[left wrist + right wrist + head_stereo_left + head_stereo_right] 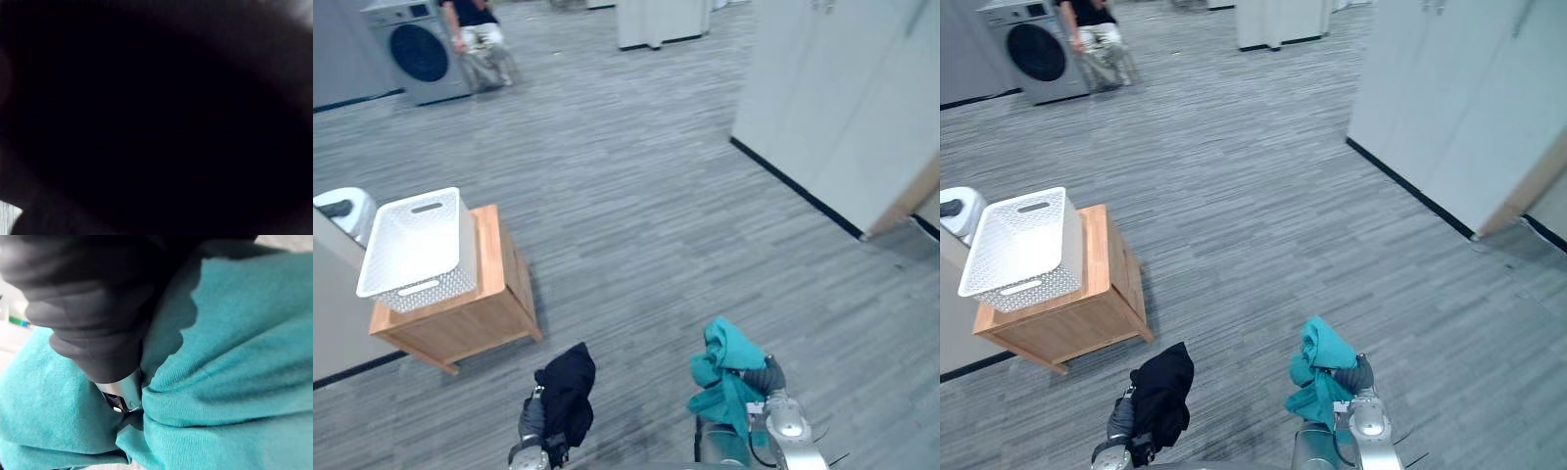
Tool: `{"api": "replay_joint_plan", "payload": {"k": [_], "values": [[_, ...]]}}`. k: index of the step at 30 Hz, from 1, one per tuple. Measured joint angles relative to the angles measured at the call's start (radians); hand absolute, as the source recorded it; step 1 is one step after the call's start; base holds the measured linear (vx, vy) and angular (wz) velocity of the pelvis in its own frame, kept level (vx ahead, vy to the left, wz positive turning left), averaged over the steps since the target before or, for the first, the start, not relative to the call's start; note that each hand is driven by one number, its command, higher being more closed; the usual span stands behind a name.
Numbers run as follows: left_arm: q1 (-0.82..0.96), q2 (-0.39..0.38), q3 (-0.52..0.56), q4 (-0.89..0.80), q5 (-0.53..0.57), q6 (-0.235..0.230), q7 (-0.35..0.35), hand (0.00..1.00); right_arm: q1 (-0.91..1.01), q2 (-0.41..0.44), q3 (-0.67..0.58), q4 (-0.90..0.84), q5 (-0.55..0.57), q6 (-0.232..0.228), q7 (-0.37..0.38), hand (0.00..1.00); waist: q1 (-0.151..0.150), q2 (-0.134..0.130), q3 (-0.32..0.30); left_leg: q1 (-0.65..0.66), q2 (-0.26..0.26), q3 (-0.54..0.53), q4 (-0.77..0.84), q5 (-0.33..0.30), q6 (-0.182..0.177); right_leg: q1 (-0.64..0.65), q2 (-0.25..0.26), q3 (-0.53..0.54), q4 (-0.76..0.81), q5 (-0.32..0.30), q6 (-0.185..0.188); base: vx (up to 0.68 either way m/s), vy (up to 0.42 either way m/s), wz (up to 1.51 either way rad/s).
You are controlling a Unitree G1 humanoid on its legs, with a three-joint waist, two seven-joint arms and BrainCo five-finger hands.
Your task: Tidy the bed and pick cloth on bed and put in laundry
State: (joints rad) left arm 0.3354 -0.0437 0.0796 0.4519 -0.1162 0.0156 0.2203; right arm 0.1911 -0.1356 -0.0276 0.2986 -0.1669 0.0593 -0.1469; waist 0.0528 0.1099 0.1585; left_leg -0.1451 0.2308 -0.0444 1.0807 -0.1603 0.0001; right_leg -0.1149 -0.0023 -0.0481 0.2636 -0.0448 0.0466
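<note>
Two limp, light cloths, lower frame: my right hand (766,377) clenches the teal jersey cloth (724,357) mid-bunch; the black fabric cloth (570,387) partly hides my left hand (530,423), grip untellable.

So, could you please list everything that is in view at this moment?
laundry basket: one, white, on the wooden table at the left
wooden table: one, light brown, on the floor at the left
washing machine: one, grey, far left
person: one, dark top, by the washing machine
cabinets: white, one run along the right, another far off in the middle
floor: grey planks
black cloth: one, hanging at the left hand
teal cloth: one, bunched in the right hand
left hand: low left, beside the black cloth
right hand: low right, curled round the teal cloth
</note>
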Motion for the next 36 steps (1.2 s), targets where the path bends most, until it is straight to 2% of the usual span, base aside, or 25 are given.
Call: {"api": "replay_joint_plan", "payload": {"k": [2,4,7,9,11,12,13,14,15,16,18,19,20,21,23,25,26,28,29,30,31,32,33,34,36], "values": [[-0.001,0.0,0.003,-0.002,-0.002,-0.002,0.001,1.0,-0.013,0.005,-0.007,-0.014,0.009,-0.002,-0.004,1.0,0.016,-0.023,0.015,-0.085,0.01,0.084,0.073,-0.015,0.015,0.085,-0.002,-0.011,-0.061,-0.015,-0.023,0.4,-0.39,0.19],[-0.001,-0.001,0.003,-0.007,-0.001,-0.002,-0.002,1.0,-0.032,0.0,-0.02,-0.015,0.011,-0.007,-0.003,1.0,0.018,-0.041,0.019,-0.161,-0.013,0.212,-0.029,-0.048,-0.02,0.154,-0.017,-0.042,-0.124,-0.034,-0.044,0.37,-0.309,0.33],[-0.001,-0.001,0.003,-0.037,0.001,-0.003,-0.003,1.0,-0.037,0.0,-0.058,-0.016,0.017,-0.008,-0.002,1.0,0.018,-0.039,0.018,-0.186,-0.074,0.369,-0.442,-0.043,-0.034,0.216,-0.02,-0.092,-0.177,-0.066,-0.054,0.38,-0.124,0.37],[-0.001,-0.006,0.003,-0.045,0.001,-0.002,-0.005,1.0,-0.04,-0.011,-0.079,-0.015,0.014,-0.007,-0.003,1.0,0.021,-0.039,0.018,-0.161,-0.121,0.49,-0.764,0.011,-0.076,0.269,-0.018,-0.129,-0.206,-0.09,-0.031,0.49,-0.051,0.46],[0.0,-0.007,0.002,-0.052,0.002,0.001,-0.005,1.0,-0.041,-0.019,-0.081,-0.014,0.002,-0.007,-0.003,1.0,0.044,-0.041,0.017,-0.128,-0.145,0.548,-0.899,0.05,-0.053,0.333,-0.016,-0.146,-0.223,-0.122,0.007,0.54,0.019,0.17],[0.001,-0.009,0.005,-0.055,0.003,0.001,-0.004,1.0,-0.039,-0.019,-0.08,-0.013,-0.003,-0.007,-0.002,1.0,0.065,-0.05,0.01,-0.116,-0.151,0.559,-0.905,0.107,0.029,0.363,-0.023,-0.144,-0.209,-0.143,0.041,0.69,0.082,0.06],[0.012,-0.009,0.011,-0.055,0.003,0.002,-0.004,1.0,-0.033,-0.016,-0.078,-0.013,-0.006,-0.007,-0.001,1.0,0.07,-0.064,-0.013,-0.107,-0.169,0.562,-0.907,0.148,0.09,0.356,-0.039,-0.144,-0.161,-0.162,0.071,0.59,0.102,0.2],[0.015,-0.007,0.018,-0.056,0.003,0.002,-0.004,1.0,-0.033,0.001,-0.072,-0.012,-0.013,-0.007,-0.001,1.0,0.069,-0.078,-0.027,-0.089,-0.182,0.557,-0.907,0.166,0.125,0.316,-0.062,-0.144,-0.02,-0.196,0.12,0.57,0.124,0.46],[0.015,-0.003,0.03,-0.059,0.003,0.002,-0.004,1.0,-0.033,0.014,-0.073,-0.01,-0.025,-0.007,-0.001,1.0,0.064,-0.097,-0.034,-0.054,-0.214,0.531,-0.909,0.143,0.151,0.231,-0.102,-0.131,0.223,-0.207,0.153,0.56,0.118,0.95],[0.009,-0.001,0.041,-0.063,0.003,0.003,-0.003,1.0,-0.032,0.046,-0.074,-0.008,-0.036,-0.007,0.0,1.0,0.037,-0.14,-0.034,-0.017,-0.269,0.465,-0.911,0.114,0.164,0.092,-0.16,-0.102,0.558,-0.135,0.227,0.55,0.091,1.12],[-0.009,0.016,0.035,-0.06,0.003,0.016,0.001,1.0,-0.024,0.076,-0.073,-0.006,-0.041,-0.006,0.006,1.0,0.005,-0.161,-0.024,0.045,-0.311,0.383,-0.913,0.096,0.172,-0.002,-0.197,-0.081,0.793,-0.142,0.199,0.56,0.045,1.6],[-0.016,0.028,0.0,-0.06,0.005,0.018,0.001,1.0,-0.015,0.088,-0.072,-0.004,-0.041,-0.007,0.016,1.0,-0.012,-0.145,-0.015,0.13,-0.325,0.307,-0.937,0.084,0.164,-0.044,-0.215,-0.101,0.8,-0.182,0.126,0.67,0.001,1.64],[-0.025,0.029,-0.009,-0.06,0.007,0.018,0.001,1.0,-0.012,0.09,-0.069,-0.004,-0.04,-0.008,0.016,1.0,-0.013,-0.135,-0.009,0.158,-0.326,0.276,-0.946,0.082,0.159,-0.057,-0.219,-0.108,0.77,-0.193,0.111,0.64,-0.056,1.6],[-0.043,0.03,-0.03,-0.06,0.012,0.018,0.001,1.0,-0.006,0.09,-0.06,-0.005,-0.04,-0.01,0.016,1.0,-0.017,-0.133,-0.008,0.201,-0.327,0.216,-0.966,0.075,0.148,-0.094,-0.224,-0.116,0.668,-0.209,0.087,0.6,-0.128,1.55],[-0.086,0.049,-0.046,-0.056,0.015,0.017,0.001,1.0,-0.005,0.098,-0.053,-0.008,-0.039,-0.011,0.017,1.0,-0.024,-0.129,-0.009,0.239,-0.324,0.111,-0.994,0.064,0.129,-0.159,-0.212,-0.088,0.395,-0.206,0.078,0.46,-0.178,1.62],[-0.133,0.065,-0.049,-0.022,0.025,0.016,0.002,1.0,0.005,0.114,-0.056,-0.011,-0.039,-0.011,0.018,1.0,-0.043,-0.141,-0.012,0.282,-0.318,0.014,-1.009,0.028,0.098,-0.172,-0.193,0.048,-0.047,-0.075,0.11,0.44,-0.279,1.44],[-0.139,0.068,-0.048,-0.013,0.03,0.016,0.004,1.0,0.009,0.115,-0.055,-0.011,-0.039,-0.01,0.018,1.0,-0.04,-0.148,-0.008,0.292,-0.318,0.0,-1.004,0.013,0.093,-0.173,-0.194,0.076,-0.091,-0.059,0.128,0.42,-0.359,1.06],[-0.108,0.078,-0.048,-0.008,0.051,0.017,0.007,1.0,0.035,0.127,-0.049,-0.012,-0.04,-0.008,0.019,1.0,-0.039,-0.141,-0.005,0.329,-0.301,-0.029,-0.929,-0.095,0.063,-0.169,-0.191,0.11,-0.089,-0.027,0.11,0.38,-0.376,0.7],[-0.068,0.081,-0.043,-0.011,0.052,0.016,0.009,1.0,0.062,0.125,-0.031,-0.012,-0.04,-0.007,0.02,1.0,-0.036,-0.139,-0.029,0.339,-0.27,-0.046,-0.873,-0.166,0.044,-0.161,-0.168,0.101,-0.043,-0.014,0.077,0.52,-0.472,0.59],[-0.026,0.077,-0.02,-0.017,0.052,0.016,0.013,1.0,0.072,0.113,0.012,-0.024,-0.04,-0.003,0.023,1.0,-0.031,-0.136,-0.04,0.334,-0.224,-0.035,-0.742,-0.225,0.002,-0.13,-0.13,0.065,0.012,-0.022,0.089,0.63,-0.577,0.67],[-0.025,0.067,-0.018,-0.014,0.052,0.018,0.014,1.0,0.075,0.107,0.033,-0.044,-0.04,-0.001,0.024,1.0,-0.042,-0.12,-0.026,0.269,-0.189,-0.013,-0.585,-0.237,-0.018,-0.117,-0.118,0.029,0.039,-0.011,0.077,0.51,-0.513,1.04],[-0.028,0.045,-0.02,-0.015,0.049,0.019,0.015,1.0,0.079,0.075,0.038,-0.086,-0.04,-0.001,0.024,1.0,-0.056,-0.075,-0.002,0.147,-0.11,0.028,-0.299,-0.194,-0.02,-0.067,-0.082,-0.037,0.03,-0.003,0.063,0.43,-0.485,1.07],[-0.028,0.016,-0.02,-0.014,0.048,0.019,0.015,1.0,0.073,0.05,0.039,-0.106,-0.04,-0.001,0.025,1.0,-0.048,-0.051,0.025,0.053,-0.026,0.085,-0.104,-0.113,-0.013,-0.014,-0.049,-0.069,0.0,0.018,0.031,0.39,-0.431,0.89],[-0.027,0.01,-0.043,-0.008,0.047,0.021,0.008,1.0,0.055,0.031,0.041,-0.106,-0.04,0.002,0.024,1.0,-0.025,-0.036,0.035,-0.005,0.044,0.173,-0.011,-0.116,-0.003,0.041,-0.034,-0.097,-0.029,0.002,0.006,0.48,-0.453,0.67],[-0.03,0.009,-0.046,-0.027,0.049,0.017,-0.003,1.0,0.002,0.028,0.018,-0.109,-0.039,-0.002,0.018,1.0,-0.015,-0.055,0.039,-0.08,0.063,0.329,-0.062,-0.126,0.004,0.124,-0.055,-0.14,-0.11,-0.012,-0.01,0.43,-0.33,0.57]]}}
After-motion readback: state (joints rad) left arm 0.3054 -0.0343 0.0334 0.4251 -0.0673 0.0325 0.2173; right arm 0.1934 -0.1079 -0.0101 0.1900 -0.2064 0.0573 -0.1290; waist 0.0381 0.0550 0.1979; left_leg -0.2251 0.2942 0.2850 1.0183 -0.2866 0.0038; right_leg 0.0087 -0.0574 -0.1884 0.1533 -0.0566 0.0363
